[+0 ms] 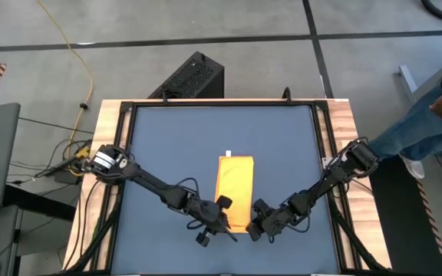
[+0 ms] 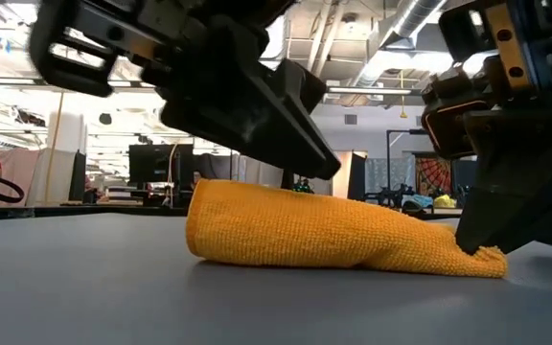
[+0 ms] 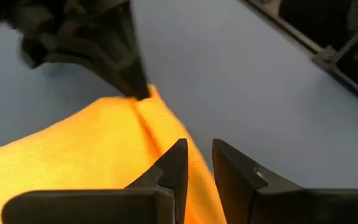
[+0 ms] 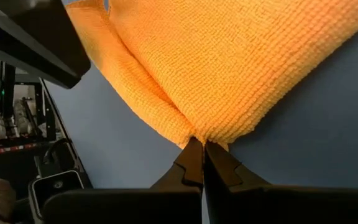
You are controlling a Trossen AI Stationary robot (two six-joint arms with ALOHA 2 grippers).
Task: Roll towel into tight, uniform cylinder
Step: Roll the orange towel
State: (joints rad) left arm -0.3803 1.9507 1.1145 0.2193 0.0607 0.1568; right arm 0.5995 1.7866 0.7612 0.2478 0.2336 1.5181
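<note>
- Two dark arms reach in over the dark blue mat that covers the table, their tips meeting at the near end of the towel.
- Lying a little toward the near side of the mat's middle, the towel is a bright yellow strip folded long and narrow, with a small white tag at its far end.
- From table height the towel shows as a low folded bundle, thicker at one end and tapering to a thin corner at the other.
- On the towel's near right corner sits the right gripper; its fingers are pressed together and pinch that corner, the cloth bunching into folds right at the tips.
- That same pinch shows in the low view, where the right gripper comes down onto the thin yellow corner.
- At the towel's near left edge is the left gripper, with its fingers set a narrow gap apart.
- One of those left fingers lies over the yellow edge and the other over bare mat; whether they actually grip the cloth I cannot tell.
- Beyond the table, a black box stands on the grey floor, a yellow cable runs past it, and a person's leg in jeans is at the right edge.
</note>
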